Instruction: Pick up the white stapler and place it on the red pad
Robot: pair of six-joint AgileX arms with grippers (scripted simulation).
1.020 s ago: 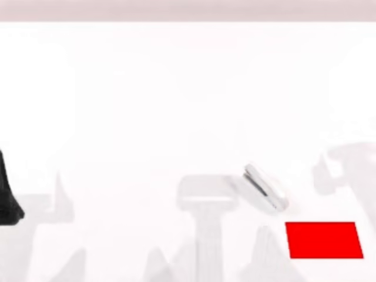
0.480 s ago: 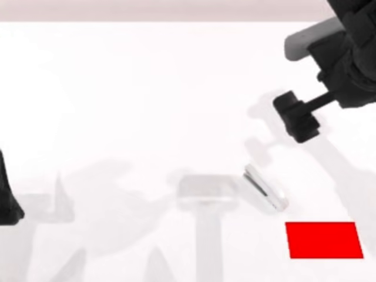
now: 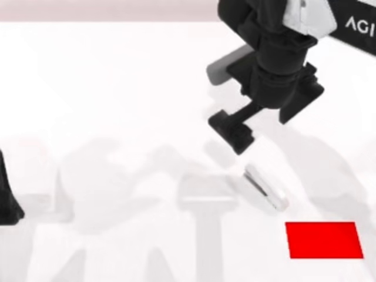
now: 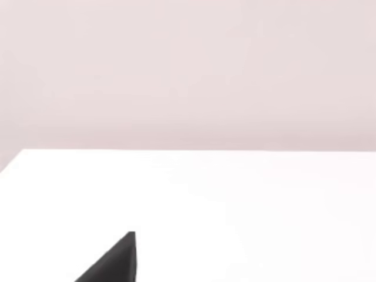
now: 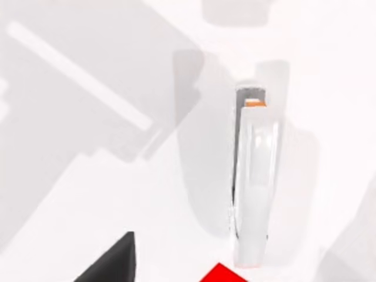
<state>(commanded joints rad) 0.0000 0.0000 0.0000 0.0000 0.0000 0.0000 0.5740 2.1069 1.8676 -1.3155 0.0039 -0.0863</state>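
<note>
Right hand [image 3: 232, 130] hangs above the white counter [image 3: 117, 88] just beyond the far end of the white stapler [image 3: 265, 187], clear of it; whether its fingers are wide or narrow I cannot tell, and the arm's casing shows the letters "AGI" cut by the frame edge. Left hand [image 3: 8, 197] sits parked at the counter's left edge, finger state likewise unclear. Red pad [image 3: 324, 239] lies flat near the front right, and the stapler lies diagonally just beside its far-left corner, not touching.
</note>
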